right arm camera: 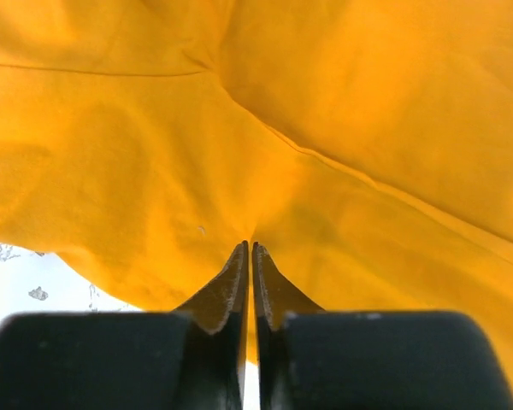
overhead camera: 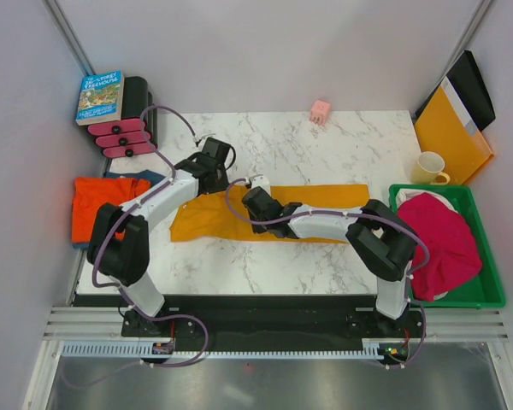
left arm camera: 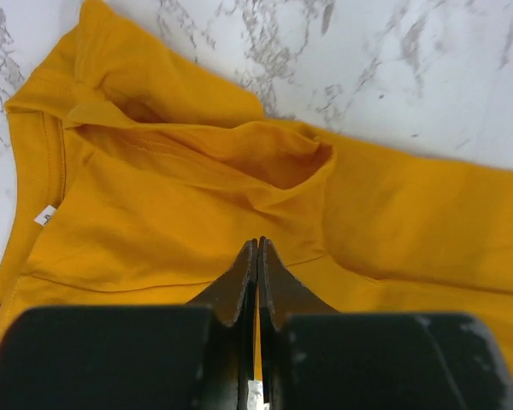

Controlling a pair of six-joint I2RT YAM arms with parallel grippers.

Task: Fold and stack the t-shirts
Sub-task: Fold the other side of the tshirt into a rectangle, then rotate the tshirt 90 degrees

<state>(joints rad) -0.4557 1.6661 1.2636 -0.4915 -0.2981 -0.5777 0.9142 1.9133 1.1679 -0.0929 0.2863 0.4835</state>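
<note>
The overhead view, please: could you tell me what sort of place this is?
Probably a robot lab test booth: plain white walls enclose a marble-look table, two robot arms are bolted at its near edge, and a yellow shirt is laid out beside a green bin.

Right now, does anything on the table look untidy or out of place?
Yes. The yellow shirt lies as a long folded strip across the table, but its collar end, on the left in the overhead view, is bunched: the neckline gapes and wrinkles instead of lying flat. Nothing looks spilled or damaged.
</note>
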